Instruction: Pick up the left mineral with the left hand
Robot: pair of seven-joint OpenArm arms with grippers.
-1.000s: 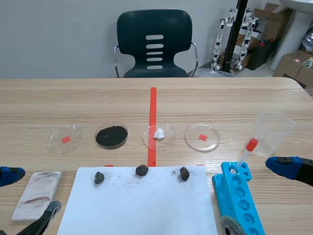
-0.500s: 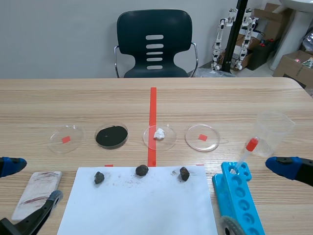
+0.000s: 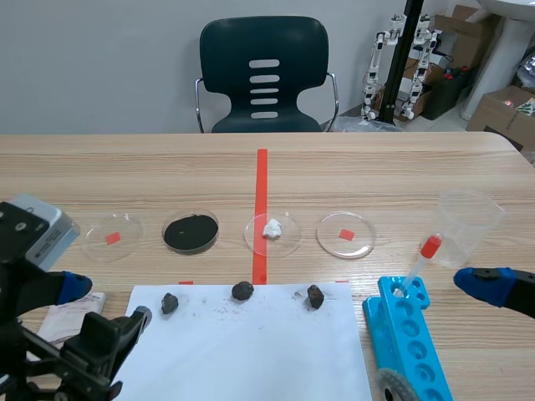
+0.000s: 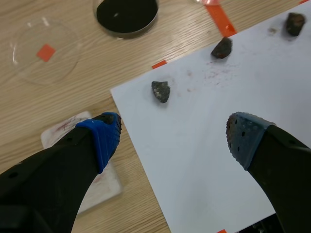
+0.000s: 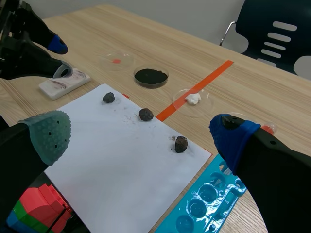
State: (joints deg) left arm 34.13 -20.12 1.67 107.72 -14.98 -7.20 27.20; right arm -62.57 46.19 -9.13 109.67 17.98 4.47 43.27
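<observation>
Three dark minerals lie in a row on the white paper [image 3: 242,347]. The left mineral [image 3: 170,303] [image 4: 161,91] [image 5: 108,97] rests near the paper's far left corner. My left gripper [image 3: 107,302] [image 4: 172,128] hovers open above the paper's left edge; the mineral lies just ahead of it, between the finger lines and untouched. The middle mineral [image 4: 221,48] and right mineral [image 4: 295,23] lie farther off to the right. My right gripper [image 5: 139,131] stands open and empty at the table's right side; the scene view shows both its fingertips, one blue and one grey.
Behind the paper stand several petri dishes, one holding black powder [image 3: 191,231], another a white lump [image 3: 272,228]. A white streak plate [image 3: 60,322] lies left of the paper. A blue tube rack [image 3: 405,334], a dropper [image 3: 422,259] and a clear cup [image 3: 468,221] stand at the right.
My left arm has lowered and swung right, from the table's left edge to above the paper's left edge, close to the left mineral. The right arm has not moved.
</observation>
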